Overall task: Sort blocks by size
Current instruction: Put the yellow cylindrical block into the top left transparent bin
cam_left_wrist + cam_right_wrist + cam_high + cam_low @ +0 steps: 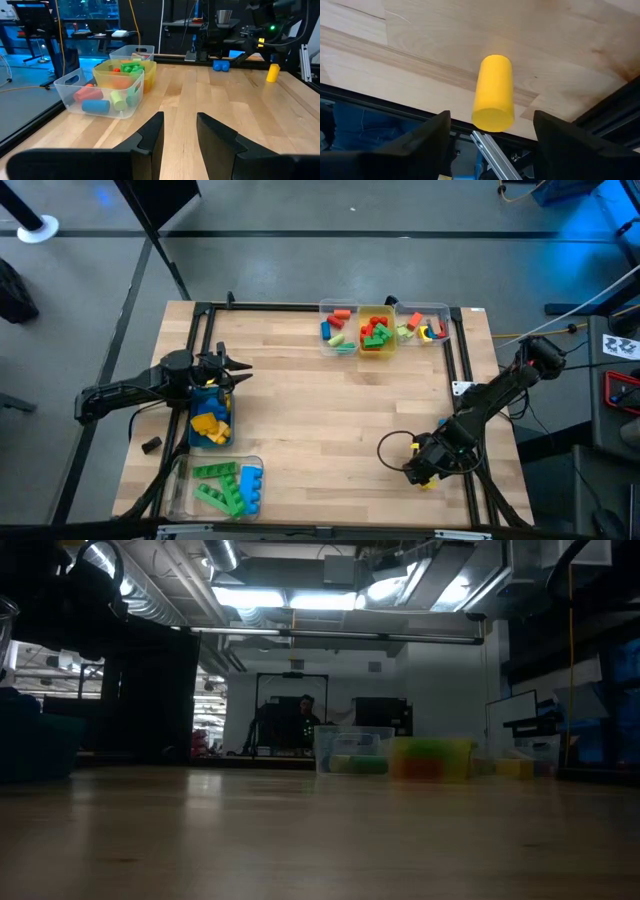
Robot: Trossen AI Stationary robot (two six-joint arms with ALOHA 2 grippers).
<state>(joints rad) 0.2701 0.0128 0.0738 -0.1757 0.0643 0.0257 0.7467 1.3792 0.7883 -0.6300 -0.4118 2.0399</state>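
Observation:
A yellow cylinder block (493,93) stands on its end on the wood near the table's near right corner (272,72). My right gripper (425,472) hangs over it, open and slanting down, with one finger on either side and a gap on both sides. My left gripper (179,131) stays at the table's left edge (238,367), pointing level across the table, open with nothing between its fingers. Below it are a blue bin of yellow blocks (210,425) and a clear bin of green and blue blocks (228,486).
Three small bins of mixed blocks (376,330) stand in a row at the far edge, also in the left wrist view (112,87). A blue piece (220,65) lies under my right arm. A black frame rail (466,370) runs along the table edges. Bare wood (320,410) fills the middle.

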